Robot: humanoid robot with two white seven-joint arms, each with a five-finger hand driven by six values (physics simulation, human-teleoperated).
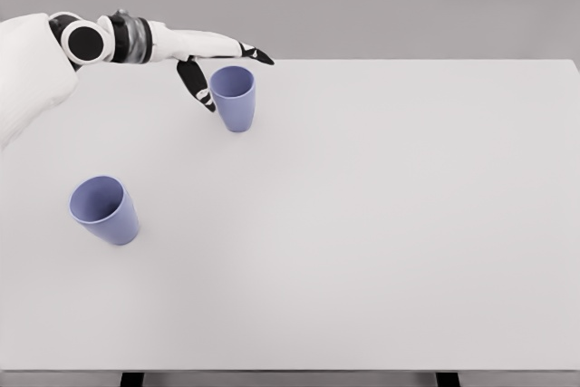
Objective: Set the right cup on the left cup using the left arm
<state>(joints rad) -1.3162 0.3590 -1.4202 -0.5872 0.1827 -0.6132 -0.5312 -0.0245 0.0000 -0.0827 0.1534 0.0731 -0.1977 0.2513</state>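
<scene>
The white desk (381,224) fills most of the view and carries two blue cups, both upright with mouths open, well apart. The left arm reaches in from the far left, so the farther cup falls within its reach. The right cup (234,97) stands at the far side, the left cup (104,210) nearer and further left, free to receive it. The left hand (213,74) has fingers spread beside and over the right cup's rim, holding nothing, seemingly poised to close around it.
</scene>
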